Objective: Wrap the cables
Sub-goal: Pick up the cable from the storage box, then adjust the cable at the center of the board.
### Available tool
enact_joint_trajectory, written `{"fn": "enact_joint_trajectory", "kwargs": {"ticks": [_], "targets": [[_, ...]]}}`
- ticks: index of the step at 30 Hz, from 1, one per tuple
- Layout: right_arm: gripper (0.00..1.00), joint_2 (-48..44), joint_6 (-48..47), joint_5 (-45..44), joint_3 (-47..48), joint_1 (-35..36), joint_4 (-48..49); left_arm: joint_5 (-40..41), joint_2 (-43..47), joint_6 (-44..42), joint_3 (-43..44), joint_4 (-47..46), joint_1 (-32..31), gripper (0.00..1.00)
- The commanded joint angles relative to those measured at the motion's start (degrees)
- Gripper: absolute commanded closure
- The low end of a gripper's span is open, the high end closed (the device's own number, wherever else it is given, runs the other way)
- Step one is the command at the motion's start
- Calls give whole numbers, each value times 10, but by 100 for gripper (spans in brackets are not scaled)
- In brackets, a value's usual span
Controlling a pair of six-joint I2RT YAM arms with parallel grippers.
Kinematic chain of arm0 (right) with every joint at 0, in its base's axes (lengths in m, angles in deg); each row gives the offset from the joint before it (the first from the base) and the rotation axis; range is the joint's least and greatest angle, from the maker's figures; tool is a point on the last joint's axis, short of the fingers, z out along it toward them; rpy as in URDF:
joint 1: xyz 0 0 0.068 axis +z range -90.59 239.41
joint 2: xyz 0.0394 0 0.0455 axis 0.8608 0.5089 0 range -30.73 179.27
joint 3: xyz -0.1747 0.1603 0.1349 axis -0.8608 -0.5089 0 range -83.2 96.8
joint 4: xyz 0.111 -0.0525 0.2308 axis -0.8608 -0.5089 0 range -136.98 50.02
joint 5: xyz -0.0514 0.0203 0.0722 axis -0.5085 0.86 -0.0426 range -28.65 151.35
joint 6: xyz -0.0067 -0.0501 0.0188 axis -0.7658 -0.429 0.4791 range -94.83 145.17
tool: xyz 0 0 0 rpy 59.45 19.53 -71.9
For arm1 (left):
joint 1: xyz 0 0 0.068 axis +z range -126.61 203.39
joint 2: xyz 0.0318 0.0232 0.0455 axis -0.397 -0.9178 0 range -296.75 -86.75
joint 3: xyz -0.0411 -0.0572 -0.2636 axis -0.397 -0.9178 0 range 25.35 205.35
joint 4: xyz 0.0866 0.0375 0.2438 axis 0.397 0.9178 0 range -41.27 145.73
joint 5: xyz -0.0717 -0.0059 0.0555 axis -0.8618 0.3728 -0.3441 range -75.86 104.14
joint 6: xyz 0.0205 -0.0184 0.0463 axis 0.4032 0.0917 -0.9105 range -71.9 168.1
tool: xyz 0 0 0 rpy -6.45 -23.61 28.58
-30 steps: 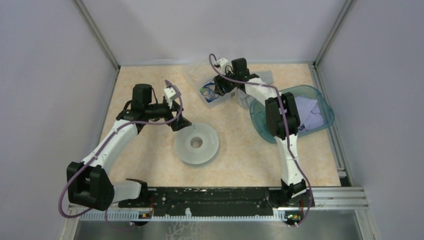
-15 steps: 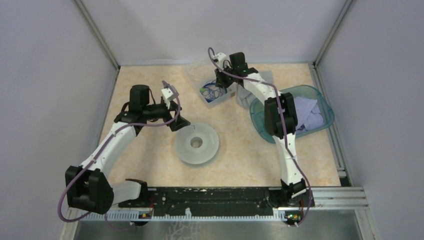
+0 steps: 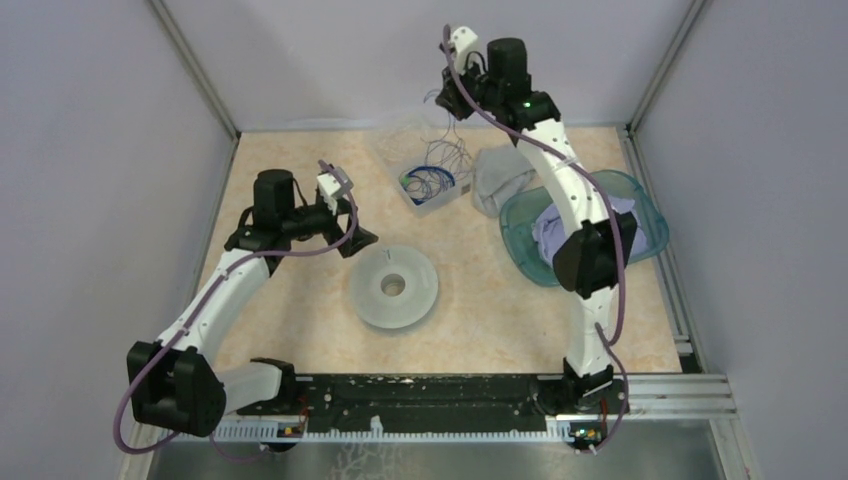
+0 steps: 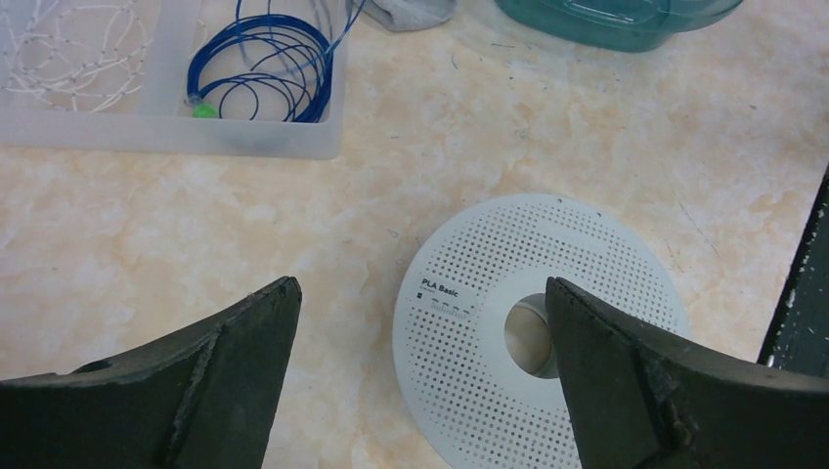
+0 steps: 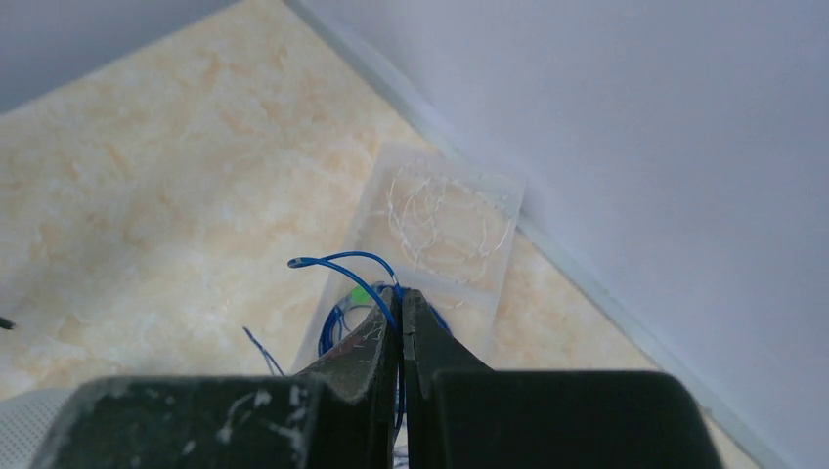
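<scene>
We see the right gripper [image 5: 401, 295] high above the far side of the table [image 3: 300, 310], its fingertips pressed together on a thin blue wire [image 5: 342, 260] whose loop pokes out just past them. Fine strands hang from that pinch down to the clear divided tray [image 3: 428, 207], where most of the blue coil lies in one compartment and a white tangle [image 4: 68, 49] lies in the other. We take the cables [image 3: 436, 150] to be the darker of those hanging strands, but we cannot tell whether they are caught in the pinch too. The left gripper [image 4: 420, 288] hovers with its fingers wide apart and nothing between them, just beside the left rim of the pale spool [image 3: 393, 287], which lies flat on the table. A teal bin [image 3: 640, 215] holding lilac cloth sits at the right.
</scene>
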Motion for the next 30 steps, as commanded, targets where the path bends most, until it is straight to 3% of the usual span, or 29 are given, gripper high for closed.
{"fn": "enact_joint_trajectory", "kwargs": {"ticks": [1, 6, 13, 30], "targets": [[98, -82, 14, -14, 66, 5, -16, 26, 13, 15, -5, -35, 4, 0], [99, -109, 39, -15, 109, 5, -33, 32, 14, 25, -3, -52, 4, 0], [99, -161, 88, 60, 108, 5, -52, -18, 11, 25, 36, -64, 3, 0], [99, -324, 172, 320, -176, 5, 41, -130, -99, 131, 255, -83, -100, 1]]}}
